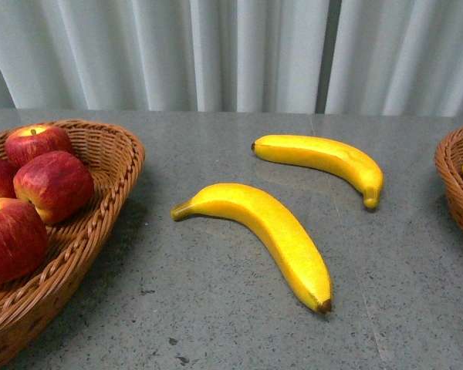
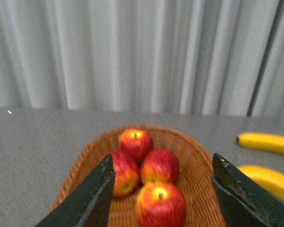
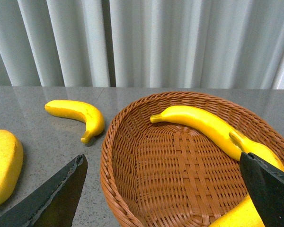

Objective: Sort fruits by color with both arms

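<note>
Left gripper [image 2: 163, 163] over apple basket [image 2: 194, 156], right gripper [image 3: 162, 161] over banana basket [image 3: 132, 109]; both empty, jaws wide; near banana [image 1: 266, 231] loose on table [image 1: 216, 331], axis near-right to far-left; far banana [image 1: 324, 158] crosswise; right gripper judged nearer.

Of the robot's body, only the two pincers are seen, each in its own wrist view. The left pincer [image 2: 163, 163] is shown as two flat black fingers [image 2: 92, 198], cut with straight edges and narrowed to blunt, angled tips. A dull sheen and faint speckling are seen along their inner faces. The right pincer [image 3: 162, 161] is built alike, with two dark wedge-shaped fingers [image 3: 57, 198] in matte black and a paler line traced along the upper edge.
</note>
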`<state>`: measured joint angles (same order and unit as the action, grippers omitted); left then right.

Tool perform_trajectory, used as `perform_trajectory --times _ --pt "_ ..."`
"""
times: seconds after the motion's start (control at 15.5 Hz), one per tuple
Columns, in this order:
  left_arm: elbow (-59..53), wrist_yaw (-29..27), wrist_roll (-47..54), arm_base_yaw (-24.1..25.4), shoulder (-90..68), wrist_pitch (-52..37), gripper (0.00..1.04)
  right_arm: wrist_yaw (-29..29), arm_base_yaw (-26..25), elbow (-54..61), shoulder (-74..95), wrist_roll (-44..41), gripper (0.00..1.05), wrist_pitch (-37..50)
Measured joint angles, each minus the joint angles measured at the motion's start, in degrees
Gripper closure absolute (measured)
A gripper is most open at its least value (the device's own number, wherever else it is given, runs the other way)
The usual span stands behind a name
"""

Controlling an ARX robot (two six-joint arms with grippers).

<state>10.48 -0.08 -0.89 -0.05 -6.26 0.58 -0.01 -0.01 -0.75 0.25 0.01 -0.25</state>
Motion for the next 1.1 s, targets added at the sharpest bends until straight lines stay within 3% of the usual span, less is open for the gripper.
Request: perform_trajectory --times 0.13,0.39,1.1 --pt "-7.3 0.0 0.0 -0.1 1.5 1.6 0.67 0.0 0.0 0.0 0.0 0.0 0.06 0.0" --pt "-7.1 0.1 0.0 -0.1 3.3 -0.1 1.03 0.0 0.0 0.0 0.0 0.0 0.06 0.0" --pt "-9.6 0.0 0.1 -0.1 5.8 -0.3 1.03 0.0 0.0 0.0 0.0 0.0 0.06 0.0"
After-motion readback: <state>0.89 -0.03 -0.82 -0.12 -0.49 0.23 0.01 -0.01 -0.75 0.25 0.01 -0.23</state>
